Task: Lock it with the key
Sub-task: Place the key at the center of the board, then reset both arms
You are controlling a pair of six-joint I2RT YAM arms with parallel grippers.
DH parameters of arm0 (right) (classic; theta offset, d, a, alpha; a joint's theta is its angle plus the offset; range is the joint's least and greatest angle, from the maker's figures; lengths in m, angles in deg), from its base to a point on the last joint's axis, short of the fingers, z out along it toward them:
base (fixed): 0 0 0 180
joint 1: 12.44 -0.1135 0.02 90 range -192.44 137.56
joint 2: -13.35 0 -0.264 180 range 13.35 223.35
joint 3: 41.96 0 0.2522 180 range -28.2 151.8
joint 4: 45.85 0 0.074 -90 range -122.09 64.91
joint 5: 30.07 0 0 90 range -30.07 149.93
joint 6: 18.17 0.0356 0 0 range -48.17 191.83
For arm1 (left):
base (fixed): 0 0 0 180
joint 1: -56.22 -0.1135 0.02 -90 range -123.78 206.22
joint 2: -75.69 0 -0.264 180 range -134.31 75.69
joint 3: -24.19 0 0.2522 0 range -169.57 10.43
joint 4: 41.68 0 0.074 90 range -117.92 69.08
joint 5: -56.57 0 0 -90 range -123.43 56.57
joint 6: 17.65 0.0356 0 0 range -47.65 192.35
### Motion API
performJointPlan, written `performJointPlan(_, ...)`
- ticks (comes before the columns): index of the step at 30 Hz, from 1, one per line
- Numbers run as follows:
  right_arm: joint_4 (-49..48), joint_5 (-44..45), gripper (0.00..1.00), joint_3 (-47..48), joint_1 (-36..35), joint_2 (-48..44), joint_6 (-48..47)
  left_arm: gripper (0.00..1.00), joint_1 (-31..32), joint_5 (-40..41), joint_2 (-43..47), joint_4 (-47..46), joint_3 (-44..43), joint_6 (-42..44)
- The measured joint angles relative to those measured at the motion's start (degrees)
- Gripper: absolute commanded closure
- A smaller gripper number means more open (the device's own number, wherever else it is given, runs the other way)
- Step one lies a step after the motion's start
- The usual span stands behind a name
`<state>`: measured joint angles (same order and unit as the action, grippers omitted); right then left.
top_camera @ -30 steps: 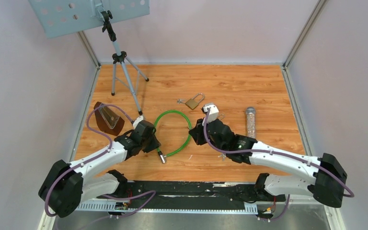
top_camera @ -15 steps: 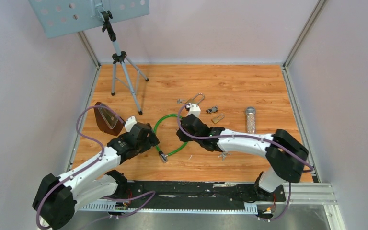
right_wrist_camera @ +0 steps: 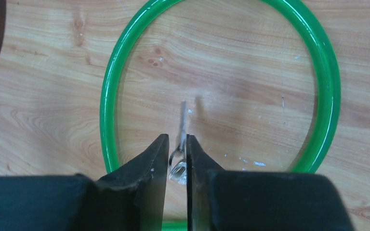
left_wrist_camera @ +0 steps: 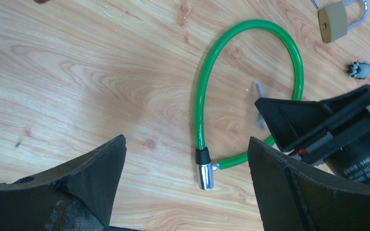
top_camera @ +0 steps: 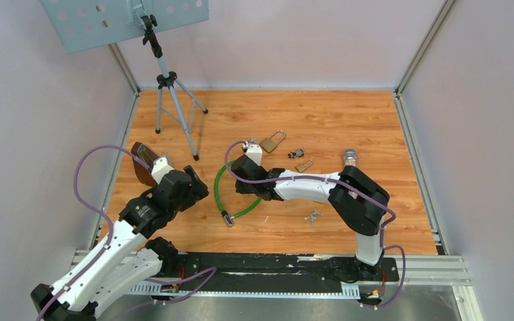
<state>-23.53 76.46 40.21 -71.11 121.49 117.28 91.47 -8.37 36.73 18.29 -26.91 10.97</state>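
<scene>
Pinching a small silver key (right_wrist_camera: 182, 120) in the right gripper (right_wrist_camera: 177, 140), fingers starting to open on its head, shaft jutting straight ahead past the tips. Hovered over the tabletop (top_camera: 348, 114) inside the loop of the green cable lock (right_wrist_camera: 110, 96). Placed the lock's silver barrel (left_wrist_camera: 204, 174) at the loop's near end, back toward the arm bases and behind the key's tip, long axis roughly near-to-far. Showed the left gripper (left_wrist_camera: 185, 140) wide open and empty, just short of that barrel, about as close as the right. Probably called for leaving the key on the table inside the loop; keyhole impossible to make out. Also in shot, beyond the loop: brass padlock (left_wrist_camera: 335, 23).
</scene>
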Motion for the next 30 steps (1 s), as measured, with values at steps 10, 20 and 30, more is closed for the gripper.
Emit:
performJointPlan(10, 5.81, 3.85, 0.45, 0.87, 0.02, -0.96, 0.28, 0.00, 0.00, -0.24, 1.60, 9.99, -10.29, 9.09)
performJointPlan(20, 17.00, 17.44, 0.00, -11.34, 0.00, -41.24, -1.66, 0.00, 0.00, 3.08, 2.40, 22.10, -26.16, 15.08)
performJointPlan(30, 31.15, 29.09, 0.00, -9.79, 0.07, -84.87, -3.10, 0.00, 0.00, 5.90, 5.68, 28.37, -32.59, 17.51)
